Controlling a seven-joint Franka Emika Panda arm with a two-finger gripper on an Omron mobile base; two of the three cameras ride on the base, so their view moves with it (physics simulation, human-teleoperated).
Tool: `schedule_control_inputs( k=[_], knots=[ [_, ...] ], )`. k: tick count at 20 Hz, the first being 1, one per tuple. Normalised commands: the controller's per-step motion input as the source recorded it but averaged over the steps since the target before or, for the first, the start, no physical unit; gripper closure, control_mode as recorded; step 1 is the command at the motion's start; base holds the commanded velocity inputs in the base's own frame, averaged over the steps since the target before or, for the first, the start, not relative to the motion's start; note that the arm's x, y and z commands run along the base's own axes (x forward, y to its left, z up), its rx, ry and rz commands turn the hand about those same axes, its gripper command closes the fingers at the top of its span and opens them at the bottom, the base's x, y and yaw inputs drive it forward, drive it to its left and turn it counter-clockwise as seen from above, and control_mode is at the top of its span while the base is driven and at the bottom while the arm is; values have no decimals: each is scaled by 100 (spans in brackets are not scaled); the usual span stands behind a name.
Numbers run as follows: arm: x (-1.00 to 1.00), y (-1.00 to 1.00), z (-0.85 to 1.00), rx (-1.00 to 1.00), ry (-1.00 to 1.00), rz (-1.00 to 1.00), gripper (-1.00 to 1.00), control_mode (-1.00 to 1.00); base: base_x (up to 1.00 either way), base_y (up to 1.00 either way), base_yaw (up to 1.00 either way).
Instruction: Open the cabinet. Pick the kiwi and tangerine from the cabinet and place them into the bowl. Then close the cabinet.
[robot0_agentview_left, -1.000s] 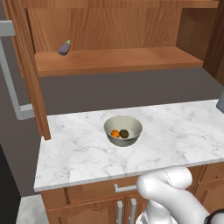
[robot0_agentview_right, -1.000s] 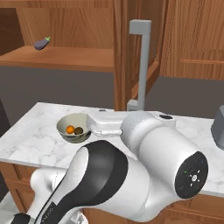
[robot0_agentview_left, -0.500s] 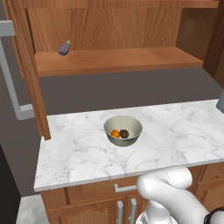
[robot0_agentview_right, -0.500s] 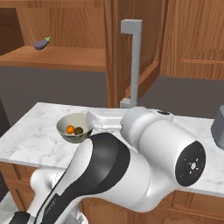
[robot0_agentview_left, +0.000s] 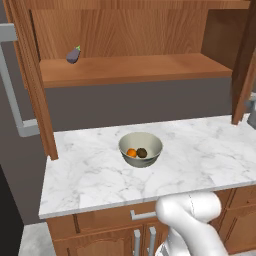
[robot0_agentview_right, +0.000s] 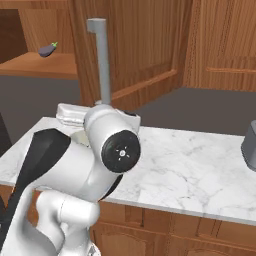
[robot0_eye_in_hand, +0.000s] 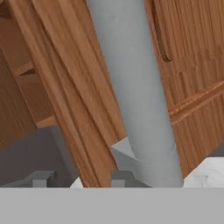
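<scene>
1. Two fruits, the tangerine (robot0_agentview_left: 131, 152) and the kiwi (robot0_agentview_left: 142, 152), lie touching inside the bowl (robot0_agentview_left: 150, 141) on the desk (robot0_agentview_left: 90, 175).
2. Above the bowl, the cabinet (robot0_agentview_left: 135, 70) stands open, an eggplant (robot0_agentview_left: 73, 55) on its shelf.
3. The fingers (robot0_eye_in_hand: 42, 179) sit at the door's grey handle (robot0_eye_in_hand: 135, 87); whether they grasp it, I cannot tell.

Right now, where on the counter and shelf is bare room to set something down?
The marble counter is bare right and left of the bowl. The cabinet shelf is bare right of the eggplant. The bowl holds the tangerine and kiwi.
</scene>
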Motion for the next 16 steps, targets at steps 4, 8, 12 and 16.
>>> schedule_control_inputs(
  k=[4, 8, 12, 16],
  knots=[
    [100, 100, -27, 8, 0, -15, -100, -100, 0, 0, 0],
    [100, 100, -22, 7, 0, -16, -100, -100, 0, 0, 0],
    [91, 63, -4, 1, 0, -11, -100, -100, 0, 0, 0],
    [74, 10, 0, 0, 2, -2, -100, -100, 0, 0, 0]
  ],
)
